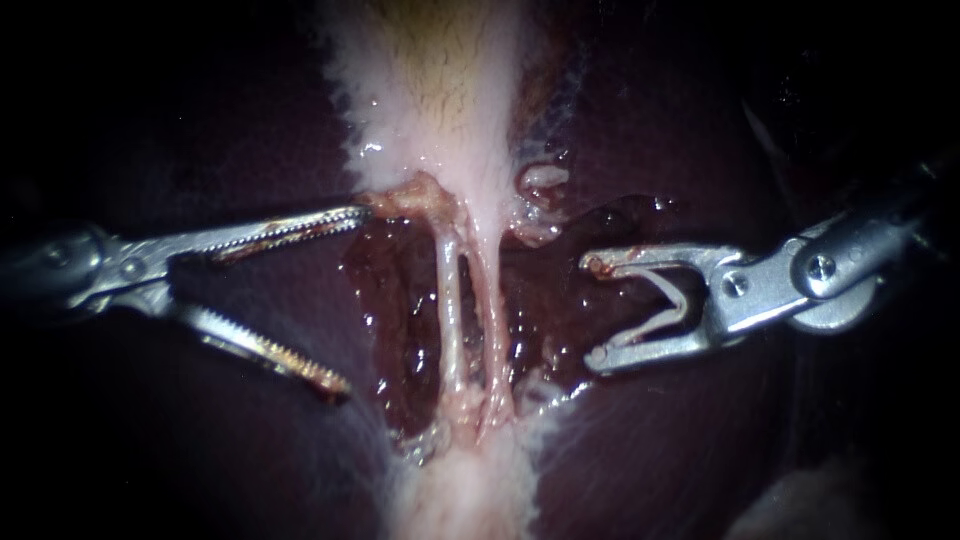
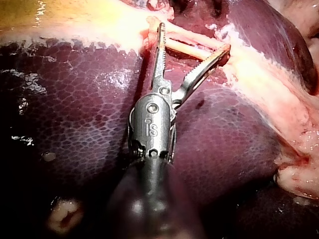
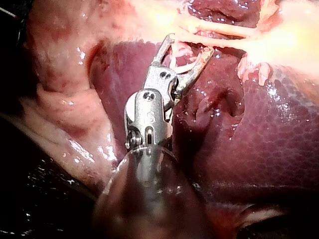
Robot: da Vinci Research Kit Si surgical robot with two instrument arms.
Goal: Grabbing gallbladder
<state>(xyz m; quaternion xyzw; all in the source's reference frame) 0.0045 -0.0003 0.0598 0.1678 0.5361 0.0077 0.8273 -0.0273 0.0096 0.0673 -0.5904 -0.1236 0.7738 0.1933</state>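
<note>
Jaws wide on left instrument (image 1: 352, 300), 9 o'clock, upper tip touching gallbladder (image 1: 440, 100) edge, which hangs from 12 o'clock; right instrument (image 1: 592, 310), 3 o'clock, gapes with a pale clip loaded. Risk: bite drifting toward 6 o'clock snags thin tubes (image 1: 455, 300), tears them.

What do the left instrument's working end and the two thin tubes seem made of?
The left instrument looks like bare polished metal, with bright glints and fine serrated teeth. The tubes look like soft wet tissue, pale pink and glossy, stretched thin like cords; their inside cannot be seen.
</note>
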